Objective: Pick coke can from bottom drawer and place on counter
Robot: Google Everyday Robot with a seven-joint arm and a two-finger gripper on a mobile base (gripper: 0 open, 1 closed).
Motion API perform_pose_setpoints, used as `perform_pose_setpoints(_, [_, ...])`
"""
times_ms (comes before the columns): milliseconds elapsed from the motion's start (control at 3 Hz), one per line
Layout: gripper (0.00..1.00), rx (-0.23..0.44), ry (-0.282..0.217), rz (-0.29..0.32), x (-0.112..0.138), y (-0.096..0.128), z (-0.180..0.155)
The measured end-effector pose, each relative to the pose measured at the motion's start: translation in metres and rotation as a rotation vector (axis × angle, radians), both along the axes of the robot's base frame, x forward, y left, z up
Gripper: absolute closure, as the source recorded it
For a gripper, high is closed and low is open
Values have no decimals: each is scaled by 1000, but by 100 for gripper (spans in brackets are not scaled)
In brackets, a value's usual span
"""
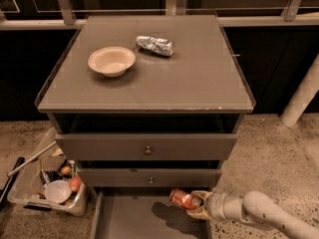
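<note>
The coke can (pixel 183 199) is a small red can lying sideways in my gripper (pixel 195 206), which is shut on it. The gripper holds the can above the right part of the bottom drawer (pixel 134 218), an open grey tray, and the can's shadow falls on the drawer floor. My arm reaches in from the lower right. The counter (pixel 194 78) is the flat grey-brown cabinet top above.
A beige bowl (pixel 111 60) and a crumpled silver can (pixel 155 45) sit on the counter's back left and middle. Two knobbed drawers (pixel 147 147) are shut above the open one. A clear bin of items (pixel 50 185) stands on the floor at left. A white post (pixel 301 96) stands at right.
</note>
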State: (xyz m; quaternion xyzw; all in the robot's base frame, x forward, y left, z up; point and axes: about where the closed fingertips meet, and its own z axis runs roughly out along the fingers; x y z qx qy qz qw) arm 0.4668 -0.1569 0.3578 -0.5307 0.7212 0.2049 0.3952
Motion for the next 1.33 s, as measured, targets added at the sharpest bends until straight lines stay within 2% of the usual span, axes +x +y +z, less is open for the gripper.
perform_pose_setpoints(333, [100, -26, -47, -3, 8, -17, 53])
perform_pose_setpoints(667, [100, -22, -48, -2, 7, -17, 54])
perform_pose_setpoints(1000, [100, -29, -96, 23, 0, -14, 84])
perform_pose_setpoints(1333, [100, -50, -163, 82, -4, -6, 136])
